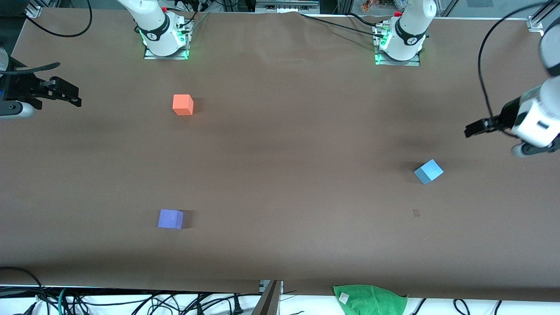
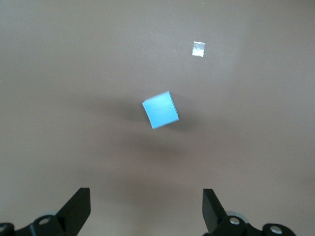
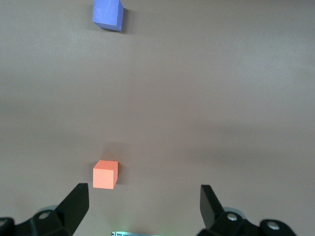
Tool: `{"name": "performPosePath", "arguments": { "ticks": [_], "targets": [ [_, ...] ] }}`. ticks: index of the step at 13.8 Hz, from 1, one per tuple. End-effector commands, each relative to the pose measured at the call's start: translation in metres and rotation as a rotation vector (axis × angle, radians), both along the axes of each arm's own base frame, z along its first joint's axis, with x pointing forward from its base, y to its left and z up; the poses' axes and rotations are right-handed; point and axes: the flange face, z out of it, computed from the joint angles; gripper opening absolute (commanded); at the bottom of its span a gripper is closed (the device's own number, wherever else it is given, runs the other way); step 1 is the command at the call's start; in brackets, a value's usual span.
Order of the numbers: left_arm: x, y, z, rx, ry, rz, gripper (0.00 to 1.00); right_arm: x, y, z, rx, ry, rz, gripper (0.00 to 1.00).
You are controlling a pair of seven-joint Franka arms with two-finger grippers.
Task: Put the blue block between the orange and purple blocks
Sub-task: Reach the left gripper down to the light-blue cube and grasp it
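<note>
Green cloth [image 1: 371,298] hangs over the table's [image 1: 280,144] edge nearest the front camera, toward the left arm's end; further in from that edge sits the purple block [image 1: 170,218], flat on the brown tabletop toward the right arm's end; the orange block [image 1: 183,104] lies farther from the front camera than the purple one, roughly in line with it and well apart, close to the edge where the arm bases stand. Now the blue block [image 1: 428,171]: it sits alone toward the left arm's end of the table, turned at an angle to the table edges, well apart from the other two; a small faint mark [image 1: 416,212] on the tabletop lies nearer the front camera than it. Left gripper [image 1: 477,127] hovers over the tabletop, above and just off from the blue block, fingers [image 2: 78,206] spread wide and gripping nothing; its wrist view shows the blue block lying free on the tabletop ahead of the fingertips. Right gripper [image 1: 65,92] waits high over its own end of the tabletop, also wide open and empty; the orange block shows just ahead of one finger [image 3: 76,204].
</note>
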Motion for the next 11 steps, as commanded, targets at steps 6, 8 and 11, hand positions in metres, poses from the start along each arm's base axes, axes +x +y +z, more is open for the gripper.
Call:
{"name": "performPosePath", "arguments": {
  "ticks": [6, 8, 11],
  "targets": [
    [-0.012, 0.015, -0.188, -0.032, -0.050, 0.118, 1.00, 0.003, -0.001, 0.005, 0.005, -0.002, 0.003, 1.00],
    [-0.010, 0.012, -0.218, -0.032, -0.047, 0.157, 1.00, 0.003, -0.001, 0.005, 0.005, -0.005, 0.003, 1.00],
    [-0.006, 0.010, -0.231, -0.031, -0.051, 0.180, 1.00, 0.003, -0.001, 0.005, 0.005, -0.004, 0.003, 1.00]
  ]
}}
